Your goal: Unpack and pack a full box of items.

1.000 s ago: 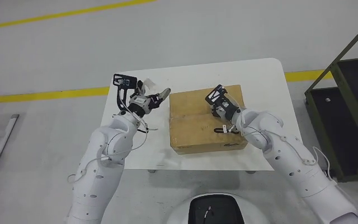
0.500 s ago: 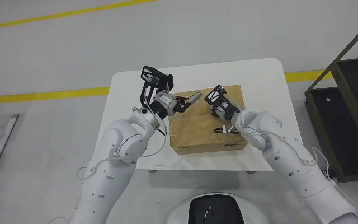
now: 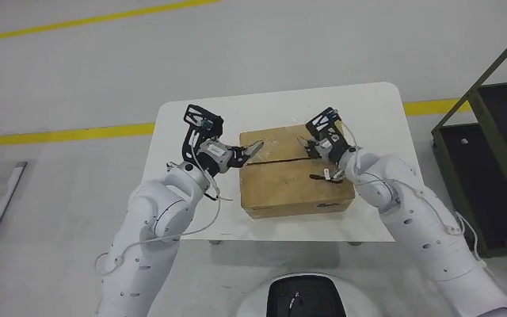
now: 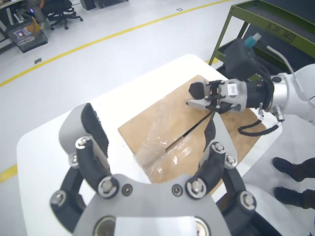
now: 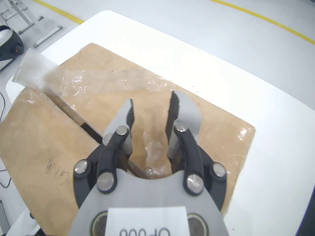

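A brown cardboard box (image 3: 289,186) lies on the white table (image 3: 190,119) with its top flaps down and a dark seam (image 3: 285,159) between them. Clear tape (image 5: 110,81) lies crumpled across one flap, and its loose end (image 5: 34,71) sticks out past the box's edge. My left gripper (image 3: 252,150) is open at the box's left edge, by the end of the seam; its wide-spread fingers frame the box (image 4: 172,133). My right gripper (image 3: 310,145) hovers over the box's far right part, open, with nothing between its fingers (image 5: 177,109). It also shows across the box (image 4: 196,96).
A green cart (image 3: 467,150) stands off the table's right side. Bare table surface runs along the far edge and to the left of the box. A black cable (image 4: 256,130) from the right wrist hangs over the box top.
My left gripper swung from the table's left side over the box top, then drew back to the box's left edge. My right gripper shifted slightly toward the far right.
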Motion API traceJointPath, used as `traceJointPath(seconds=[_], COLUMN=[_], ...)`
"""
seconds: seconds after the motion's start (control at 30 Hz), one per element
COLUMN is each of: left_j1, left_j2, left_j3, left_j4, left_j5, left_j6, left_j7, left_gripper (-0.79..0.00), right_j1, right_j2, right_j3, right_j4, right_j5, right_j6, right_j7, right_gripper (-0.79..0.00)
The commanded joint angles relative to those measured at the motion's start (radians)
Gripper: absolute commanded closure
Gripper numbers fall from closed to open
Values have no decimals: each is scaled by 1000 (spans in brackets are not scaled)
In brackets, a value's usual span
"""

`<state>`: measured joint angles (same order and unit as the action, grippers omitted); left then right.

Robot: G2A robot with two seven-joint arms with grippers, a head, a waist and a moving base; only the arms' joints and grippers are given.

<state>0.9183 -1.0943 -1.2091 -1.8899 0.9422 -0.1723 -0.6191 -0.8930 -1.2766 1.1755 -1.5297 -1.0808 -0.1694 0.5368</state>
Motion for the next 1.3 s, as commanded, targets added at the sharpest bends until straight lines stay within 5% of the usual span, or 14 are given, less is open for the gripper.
traceJointPath(seconds=[0.0,0.5,0.7,1.0,1.27], left_j1=[21,88,88,88,88], left_j2=[2,5,5,5,5], left_j3=[-15,-61,-61,-61,-61], left_j4=[-13,-64,-64,-64,-64], left_j5=[2,60,60,60,60], left_j6=[4,62,62,62,62], left_j7=[-4,-12,-12,-12,-12], left_gripper=[-785,-785,-785,-785,-785], right_j1=[2,22,66,311,506], right_j2=[3,9,3,-12,-49], right_j3=[32,93,148,92,-29], right_j4=[-10,-36,-2,258,566], right_j5=[34,96,355,582,681], right_j6=[7,4,38,66,-7], right_j7=[17,60,104,396,444], right_gripper=[-785,-785,-785,-785,-785])
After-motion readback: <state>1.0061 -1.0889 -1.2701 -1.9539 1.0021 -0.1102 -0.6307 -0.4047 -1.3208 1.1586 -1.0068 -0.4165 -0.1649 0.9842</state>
